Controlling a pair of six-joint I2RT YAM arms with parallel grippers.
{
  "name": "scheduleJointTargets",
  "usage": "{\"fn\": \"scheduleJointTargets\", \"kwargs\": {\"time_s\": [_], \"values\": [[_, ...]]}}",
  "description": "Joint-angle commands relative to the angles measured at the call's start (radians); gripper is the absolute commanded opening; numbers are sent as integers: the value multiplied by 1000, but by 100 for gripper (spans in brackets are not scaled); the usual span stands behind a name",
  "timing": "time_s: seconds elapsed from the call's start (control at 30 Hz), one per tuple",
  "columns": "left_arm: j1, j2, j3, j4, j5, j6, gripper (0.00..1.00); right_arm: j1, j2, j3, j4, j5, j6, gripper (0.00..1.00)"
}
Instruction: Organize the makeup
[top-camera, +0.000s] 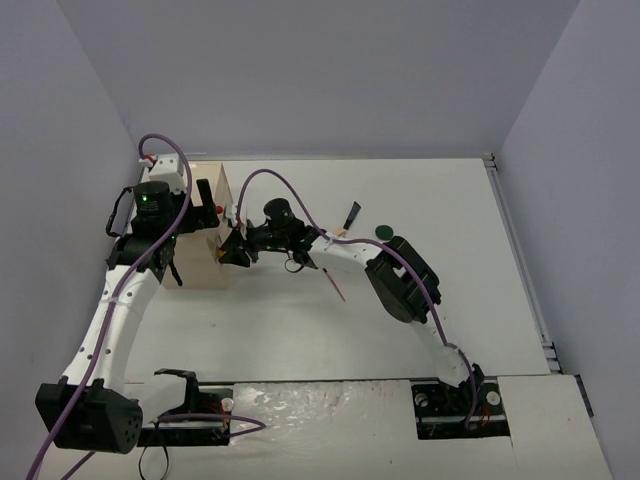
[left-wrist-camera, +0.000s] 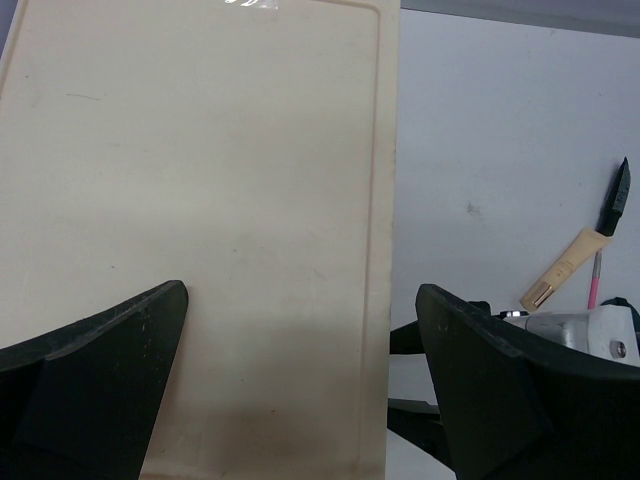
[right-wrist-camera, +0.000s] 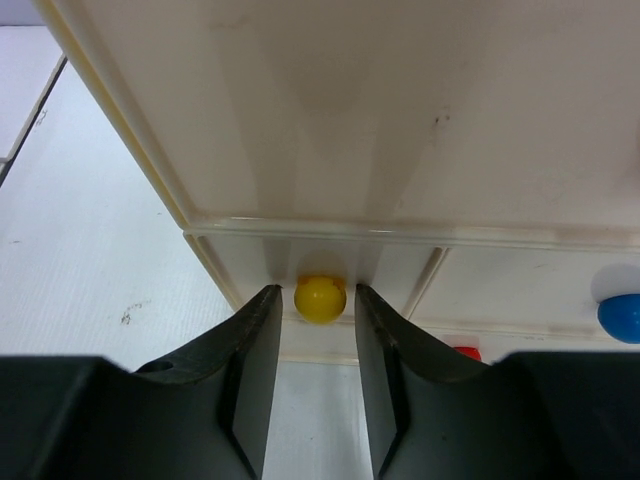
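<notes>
You are at the drawer-opening step: your right gripper (right-wrist-camera: 318, 292) stands narrow around the yellow knob (right-wrist-camera: 320, 299), not yet pinching. Your left gripper (left-wrist-camera: 300, 300) gapes over the box (left-wrist-camera: 200, 150). The pencil (top-camera: 336, 285) and compact (top-camera: 381, 232) lie on the table (top-camera: 300, 340). Next, pinch and pull straight.

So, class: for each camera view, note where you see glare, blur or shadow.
Top external: even light, only faint shadows on the table. Left wrist: glare at the top edge of the wooden box; left gripper's fingers dark, soft. Right wrist: yellow knob sharp, right gripper's fingers softer, faint shadow bands above.
</notes>
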Motion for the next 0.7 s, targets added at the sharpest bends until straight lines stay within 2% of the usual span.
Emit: {"fn": "scheduleJointTargets", "kwargs": {"time_s": [0.0,0.2,0.3,0.37,0.67], "values": [[8,24,23,-56,18,-25,97,14,-24,53,69,-14,-1,30],[8,28,23,-56,21,-26,97,15,-26,54,74,-11,6,19],[8,30,23,-58,22,-26,97,14,-32,48,74,-8,7,6],[8,31,24,-59,22,-27,97,12,-44,27,78,-6,7,1],[8,39,24,-67,16,-23,97,-36,-132,-91,86,-38,32,0]]}}
